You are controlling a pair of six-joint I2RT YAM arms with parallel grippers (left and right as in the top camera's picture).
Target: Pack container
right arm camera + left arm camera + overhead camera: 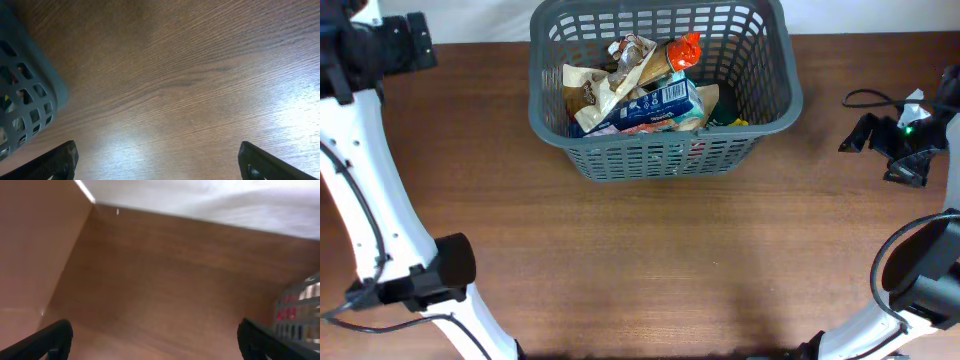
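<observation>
The dark grey slotted container (pixel 775 95) stands at the back middle of the wooden table. It holds several packets, among them a blue one (pixel 655 105), a beige one (pixel 625 65) and one with an orange end (pixel 685 48). My left gripper (pixel 412 45) is at the far left back, well away from the container, open and empty in the left wrist view (pixel 155 340). A piece of the container wall shows at that view's right edge (pixel 300 312). My right gripper (pixel 880 140) is to the right of the container, open and empty (pixel 157 160). The container's corner shows at the left (pixel 27 82).
A black cable (pixel 870 97) runs along the right arm above the table at the far right. The white arm links and black joints stand at the front left (pixel 440 270) and front right (pixel 920 265). Bare wood (pixel 650 260) lies in front of the container.
</observation>
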